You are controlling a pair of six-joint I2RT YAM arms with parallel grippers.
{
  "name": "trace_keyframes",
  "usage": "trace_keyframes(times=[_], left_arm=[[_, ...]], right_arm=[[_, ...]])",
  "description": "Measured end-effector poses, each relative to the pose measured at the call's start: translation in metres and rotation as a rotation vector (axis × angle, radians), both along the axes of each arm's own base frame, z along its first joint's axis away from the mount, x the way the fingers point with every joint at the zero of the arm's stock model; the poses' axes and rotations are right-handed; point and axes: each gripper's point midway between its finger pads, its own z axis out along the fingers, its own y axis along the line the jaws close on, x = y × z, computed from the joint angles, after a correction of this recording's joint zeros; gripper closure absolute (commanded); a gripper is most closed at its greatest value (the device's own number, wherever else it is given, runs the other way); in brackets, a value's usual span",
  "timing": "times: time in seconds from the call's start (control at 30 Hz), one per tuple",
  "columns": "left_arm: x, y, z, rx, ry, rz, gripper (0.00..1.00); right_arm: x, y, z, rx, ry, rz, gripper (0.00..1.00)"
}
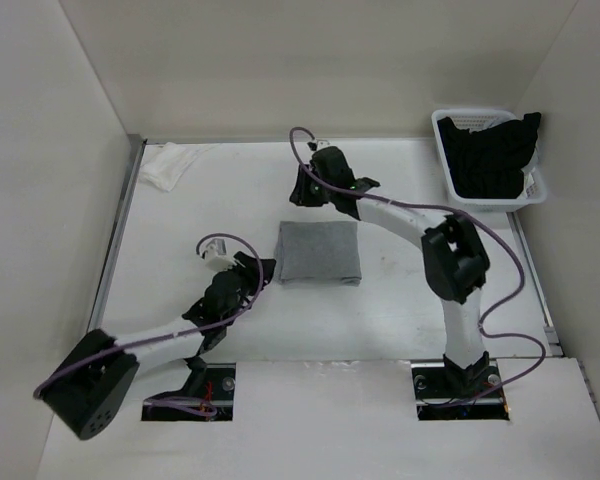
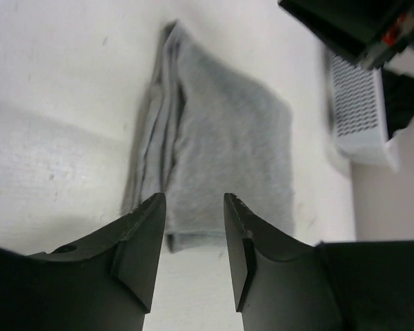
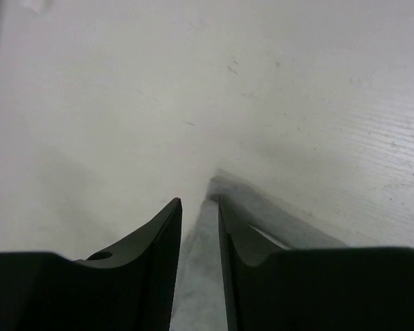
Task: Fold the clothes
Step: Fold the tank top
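White flat table (image 1: 400,300), walled on three sides. White perforated plastic basket (image 1: 445,150) at far right corner, black garment (image 1: 495,155) heaped in it. Heather-grey knit tank top (image 1: 320,252) lies at table centre, folded to a neat rectangle. Small crumpled white cloth (image 1: 165,165) at far left corner, seen from overhead and just at the right wrist view's edge. Both wrist views show the top's stacked layers along one edge (image 2: 228,152), the left one also the basket's side (image 2: 359,117). Left arm stretched low, left gripper (image 2: 193,200) just short of the top's near-left corner, jaws apart, nothing between. Right arm bent leftward, right gripper (image 3: 200,201) above the far-left corner (image 3: 276,221), jaws narrowly parted, holding nothing.
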Motion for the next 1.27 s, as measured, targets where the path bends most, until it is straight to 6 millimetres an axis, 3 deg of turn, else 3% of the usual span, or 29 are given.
trace_keyframes(times=[0.1,0.23,0.33,0.4,0.5,0.6,0.7,0.83,0.97,1.2,1.27], left_arm=[[0.002,0.013,0.031,-0.001,-0.092,0.046,0.59],[0.005,0.029,0.058,0.060,-0.152,0.094,0.56],[0.011,0.036,0.077,0.120,-0.166,0.111,0.54],[0.015,0.039,0.092,0.153,-0.176,0.118,0.52],[0.018,0.045,0.102,0.197,-0.175,0.127,0.50],[0.021,0.060,0.094,0.244,-0.139,0.155,0.49],[0.023,0.078,0.077,0.285,-0.073,0.187,0.49],[0.024,0.092,0.064,0.295,-0.026,0.204,0.50],[0.023,0.088,0.048,0.302,0.019,0.169,0.51],[0.021,0.074,0.044,0.301,0.025,0.110,0.54],[0.022,0.072,0.041,0.307,0.028,0.101,0.50]], right_arm=[[-0.016,-0.013,0.061,0.061,-0.092,0.000,0.70],[-0.047,-0.040,0.132,0.142,-0.240,-0.012,0.88],[-0.071,-0.068,0.149,0.163,-0.324,-0.043,1.00],[-0.083,-0.086,0.139,0.152,-0.347,-0.079,1.00],[-0.097,-0.114,0.097,0.096,-0.336,-0.148,0.97],[-0.105,-0.138,0.053,0.027,-0.297,-0.234,0.78],[-0.109,-0.162,0.030,-0.013,-0.302,-0.329,0.66],[-0.107,-0.187,0.025,-0.013,-0.329,-0.430,0.64],[-0.095,-0.208,0.034,0.026,-0.354,-0.530,0.64],[-0.090,-0.208,0.032,0.048,-0.349,-0.549,0.64],[-0.090,-0.207,0.029,0.047,-0.342,-0.549,0.64]])
